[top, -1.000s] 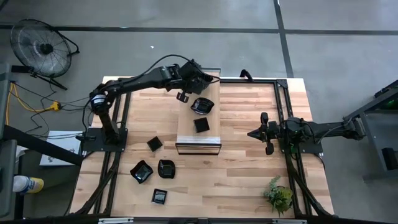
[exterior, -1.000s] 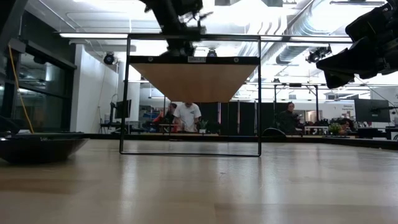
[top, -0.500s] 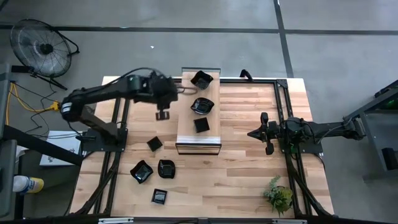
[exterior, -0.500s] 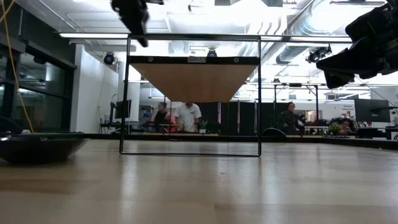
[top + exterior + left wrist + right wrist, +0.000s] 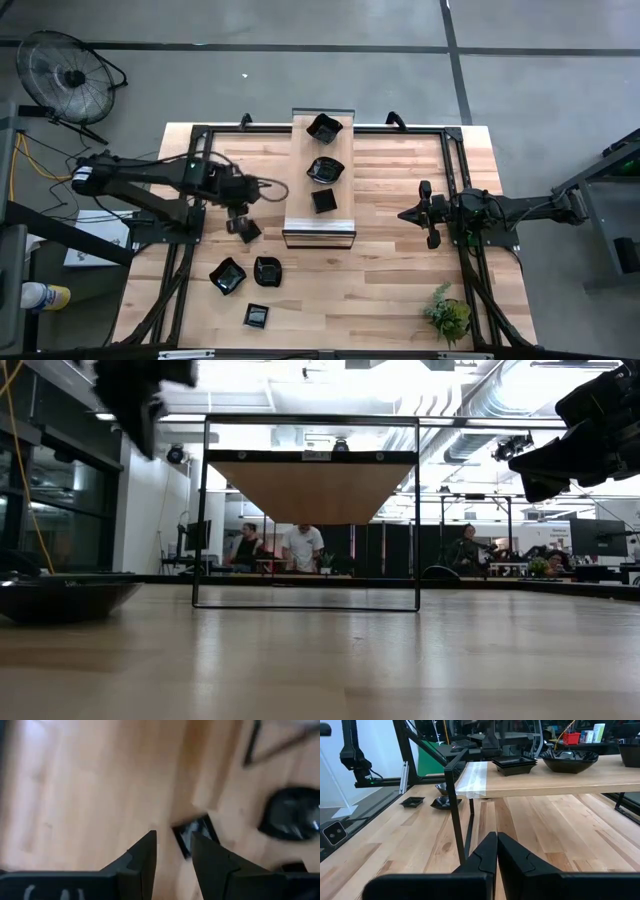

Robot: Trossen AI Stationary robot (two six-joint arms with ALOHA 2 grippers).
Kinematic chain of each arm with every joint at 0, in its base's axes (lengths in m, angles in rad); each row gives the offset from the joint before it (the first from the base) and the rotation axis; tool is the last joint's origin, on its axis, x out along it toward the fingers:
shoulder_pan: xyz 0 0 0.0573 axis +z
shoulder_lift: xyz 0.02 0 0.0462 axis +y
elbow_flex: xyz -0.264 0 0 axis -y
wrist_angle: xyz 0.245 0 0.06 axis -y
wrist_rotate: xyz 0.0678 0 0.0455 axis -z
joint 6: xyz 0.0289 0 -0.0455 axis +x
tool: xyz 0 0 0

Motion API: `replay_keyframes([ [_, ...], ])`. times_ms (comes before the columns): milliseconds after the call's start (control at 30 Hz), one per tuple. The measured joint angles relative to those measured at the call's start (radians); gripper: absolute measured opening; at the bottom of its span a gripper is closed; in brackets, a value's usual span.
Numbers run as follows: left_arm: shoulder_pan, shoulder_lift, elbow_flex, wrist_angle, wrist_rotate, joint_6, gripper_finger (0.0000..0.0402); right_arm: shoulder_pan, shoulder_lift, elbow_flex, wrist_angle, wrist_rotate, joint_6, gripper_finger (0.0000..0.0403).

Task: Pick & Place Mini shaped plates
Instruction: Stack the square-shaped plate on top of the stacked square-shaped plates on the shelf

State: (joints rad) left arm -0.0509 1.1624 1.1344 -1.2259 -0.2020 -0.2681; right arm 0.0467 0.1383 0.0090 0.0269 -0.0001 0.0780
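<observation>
Three glossy black mini plates lie on the raised wooden shelf (image 5: 320,215): one at its far end (image 5: 323,127), one in the middle (image 5: 325,169), and a square one (image 5: 323,200). Several more rest on the table: a small square one (image 5: 248,231), two side by side (image 5: 227,275) (image 5: 267,270), and one nearer (image 5: 257,316). My left gripper (image 5: 238,212) hovers part open well above the small square plate (image 5: 195,834), holding nothing. My right gripper (image 5: 405,214) waits shut, to the right of the shelf.
The shelf stands on a thin black frame (image 5: 205,510) in the table's middle. A small green plant (image 5: 447,312) sits at the near right corner. Black rails (image 5: 190,180) run along both table sides. People sit in the room beyond.
My left gripper has drawn back from the shelf's far end, swinging toward the table's left and then toward the near edge, until it is over the small square plate on the table. A plate shows at the shelf's far end where the gripper was.
</observation>
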Motion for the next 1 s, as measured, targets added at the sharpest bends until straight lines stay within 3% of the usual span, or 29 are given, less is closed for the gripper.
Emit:
replay_keyframes([
  [200,-0.04,-0.062,-0.169,0.043,0.1,-0.07,0.0115,0.0,0.0,0.0,0.0,0.0,0.0,0.0008],
  [533,-0.05,-0.136,-0.51,0.5,0.264,-0.088,0.0115,0.0,0.0,0.0,0.0,0.0,0.0,0.0005],
  [733,-0.049,-0.172,-0.594,0.517,0.221,-0.186,0.0115,0.0,0.0,0.0,0.0,0.0,0.0,0.0007],
  [1000,-0.046,-0.205,-0.608,0.444,0.09,-0.298,0.0115,0.0,0.0,0.0,0.0,0.0,0.0,0.0009],
])
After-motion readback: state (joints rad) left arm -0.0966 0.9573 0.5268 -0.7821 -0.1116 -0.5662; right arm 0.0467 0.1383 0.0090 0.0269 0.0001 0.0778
